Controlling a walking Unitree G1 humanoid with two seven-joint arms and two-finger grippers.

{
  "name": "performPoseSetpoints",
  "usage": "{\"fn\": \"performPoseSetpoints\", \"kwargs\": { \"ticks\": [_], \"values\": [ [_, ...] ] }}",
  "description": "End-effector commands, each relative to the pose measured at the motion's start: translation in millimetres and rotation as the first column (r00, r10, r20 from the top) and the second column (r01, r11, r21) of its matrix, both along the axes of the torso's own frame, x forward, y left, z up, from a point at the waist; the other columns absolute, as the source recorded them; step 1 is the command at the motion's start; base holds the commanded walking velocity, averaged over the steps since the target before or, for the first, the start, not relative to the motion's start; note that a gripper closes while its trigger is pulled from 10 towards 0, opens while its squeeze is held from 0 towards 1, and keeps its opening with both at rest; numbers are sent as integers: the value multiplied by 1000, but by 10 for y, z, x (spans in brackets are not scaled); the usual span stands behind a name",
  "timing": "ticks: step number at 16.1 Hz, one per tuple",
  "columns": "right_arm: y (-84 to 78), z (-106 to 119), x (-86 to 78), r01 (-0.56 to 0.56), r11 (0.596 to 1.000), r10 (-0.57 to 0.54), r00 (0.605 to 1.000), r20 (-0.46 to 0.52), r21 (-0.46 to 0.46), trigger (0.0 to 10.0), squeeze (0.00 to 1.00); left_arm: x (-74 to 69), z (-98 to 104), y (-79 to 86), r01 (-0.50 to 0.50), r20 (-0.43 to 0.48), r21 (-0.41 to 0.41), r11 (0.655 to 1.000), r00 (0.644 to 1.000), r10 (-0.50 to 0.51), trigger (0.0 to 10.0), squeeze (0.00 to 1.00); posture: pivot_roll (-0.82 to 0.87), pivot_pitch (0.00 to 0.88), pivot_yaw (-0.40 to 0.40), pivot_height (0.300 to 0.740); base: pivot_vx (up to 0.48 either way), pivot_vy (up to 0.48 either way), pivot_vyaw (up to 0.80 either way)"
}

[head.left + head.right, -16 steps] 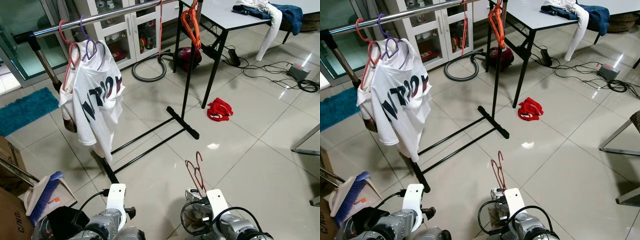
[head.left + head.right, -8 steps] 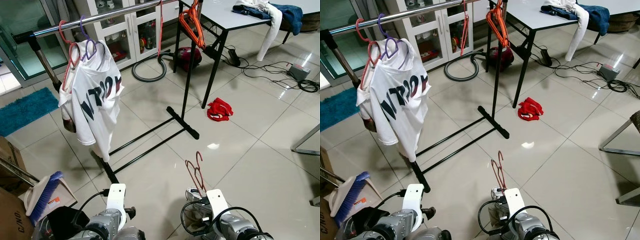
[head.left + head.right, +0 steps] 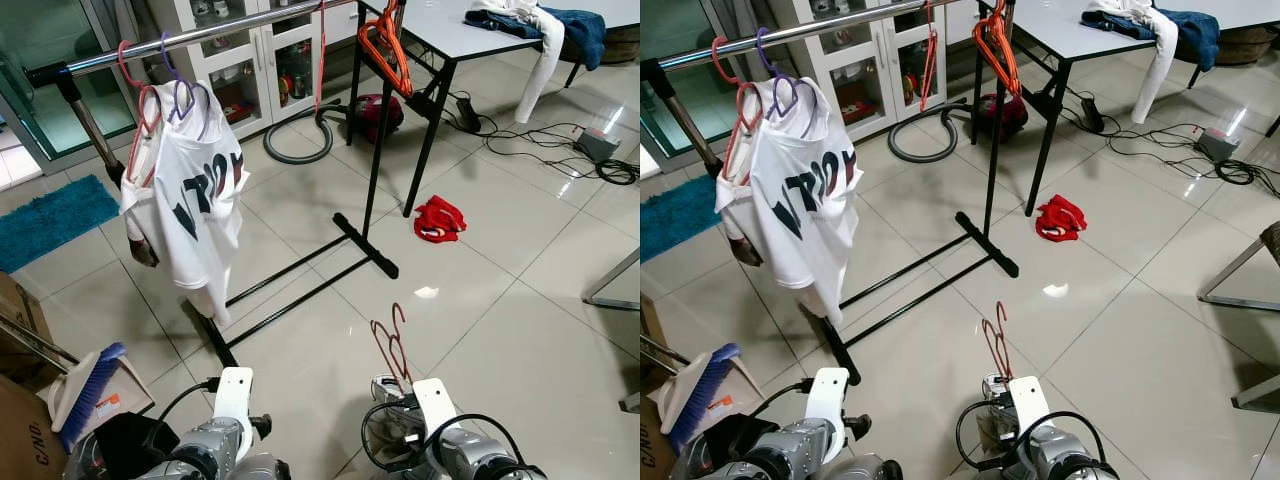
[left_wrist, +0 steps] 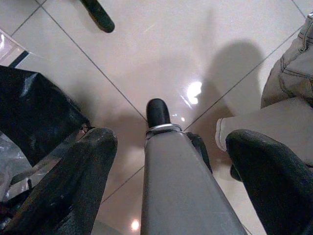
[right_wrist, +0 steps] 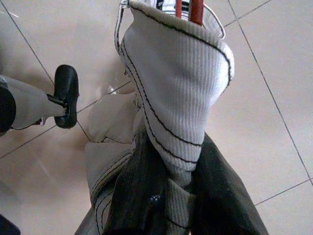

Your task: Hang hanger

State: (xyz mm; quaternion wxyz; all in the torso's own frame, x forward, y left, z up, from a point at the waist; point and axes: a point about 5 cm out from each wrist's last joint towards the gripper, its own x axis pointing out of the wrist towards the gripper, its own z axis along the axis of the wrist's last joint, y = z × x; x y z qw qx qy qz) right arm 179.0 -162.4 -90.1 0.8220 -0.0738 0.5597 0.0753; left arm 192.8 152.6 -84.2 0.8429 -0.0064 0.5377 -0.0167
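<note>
Hanger: our right gripper (image 3: pixel 400 385) clamps the dark red wire hanger (image 3: pixel 390 340), hook up, at 6 o'clock.
Garment: grey ribbed cloth (image 5: pixel 171 112) hangs from it.
Left gripper (image 4: pixel 166 142): fingers spread, empty.
Rack: black floor-standing clothes rail (image 3: pixel 375 150) at 12 o'clock, white printed T-shirt (image 3: pixel 195 200) at 10.

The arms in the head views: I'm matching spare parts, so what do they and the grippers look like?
Both arms are silver metal with a white block at the wrist and looping black cables: left arm, right arm. In the wrist view, the left gripper has thick, scuffed black fingers.
</note>
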Motion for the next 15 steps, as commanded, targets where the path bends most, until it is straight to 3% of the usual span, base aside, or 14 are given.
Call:
{"fn": "performPoseSetpoints", "kwargs": {
  "ticks": [1, 15],
  "values": [
    [-17, -12, -28, -1, 1000, 1, 1000, -5, -5, 10000, 0, -34, -16, 26, 7, -6, 7, 1000, 1000, -7, 10000, 0, -97, 0, 38, 740, 0, 0, 0],
    [-29, -21, -51, -2, 1000, 2, 1000, -9, -7, 10000, 0, -60, -28, 20, 21, -17, 16, 1000, 1000, -20, 10000, 0, -106, 0, 45, 740, 0, 0, 0]
  ]
}}
